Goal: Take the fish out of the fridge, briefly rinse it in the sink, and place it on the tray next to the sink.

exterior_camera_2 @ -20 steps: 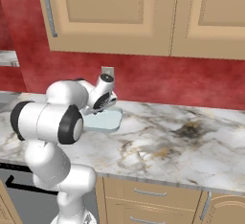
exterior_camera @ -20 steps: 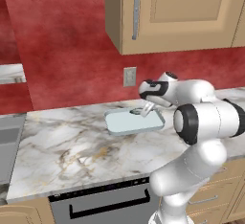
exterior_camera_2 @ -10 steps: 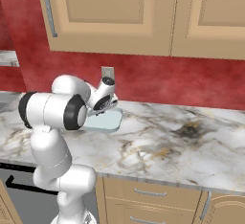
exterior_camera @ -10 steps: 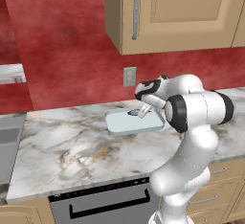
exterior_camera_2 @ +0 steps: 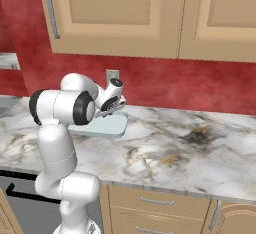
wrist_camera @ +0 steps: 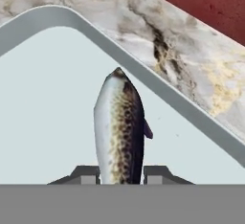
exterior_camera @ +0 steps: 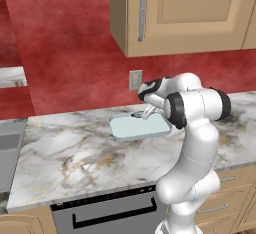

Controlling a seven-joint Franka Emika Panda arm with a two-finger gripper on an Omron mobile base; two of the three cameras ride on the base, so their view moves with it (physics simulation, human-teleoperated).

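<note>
Lowered since a moment ago, the dark two-finger gripper (wrist_camera: pixel 121 174) pinches the speckled grey fish (wrist_camera: pixel 118 127), its long axis pointing forward over the pale rimmed tray (wrist_camera: pixel 43 122).

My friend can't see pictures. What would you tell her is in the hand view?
A small speckled fish sits between the end effector fingertips, over a pale tray. The tray's grey rim runs diagonally, with marble counter and red wall beyond.
</note>
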